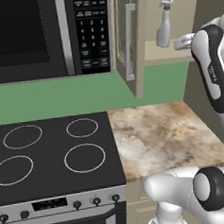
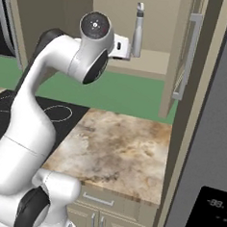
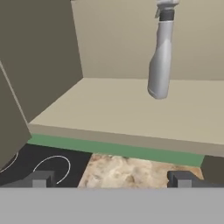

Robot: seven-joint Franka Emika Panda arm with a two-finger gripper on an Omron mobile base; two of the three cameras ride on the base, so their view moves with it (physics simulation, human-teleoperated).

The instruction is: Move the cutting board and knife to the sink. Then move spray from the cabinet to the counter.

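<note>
The spray (image 1: 165,27) (image 2: 137,33) (image 3: 160,57) is a slim pale grey bottle standing upright on the plain beige shelf of the open wall cabinet (image 1: 163,54) (image 2: 150,63) (image 3: 122,109). My gripper (image 1: 179,43) (image 2: 126,50) (image 3: 111,179) is open and hovers at the shelf's front edge. It is just short of the bottle and slightly to its side, touching nothing. Below lies the marbled counter (image 1: 158,134) (image 2: 122,150) (image 3: 124,170). The cutting board, knife and sink are out of view.
The cabinet door (image 1: 128,41) (image 2: 185,58) with its silver bar handle stands swung open beside the shelf. A black stovetop (image 1: 55,155) adjoins the counter, with a microwave (image 1: 47,33) above it. A tall grey appliance (image 2: 214,142) bounds the counter's other side.
</note>
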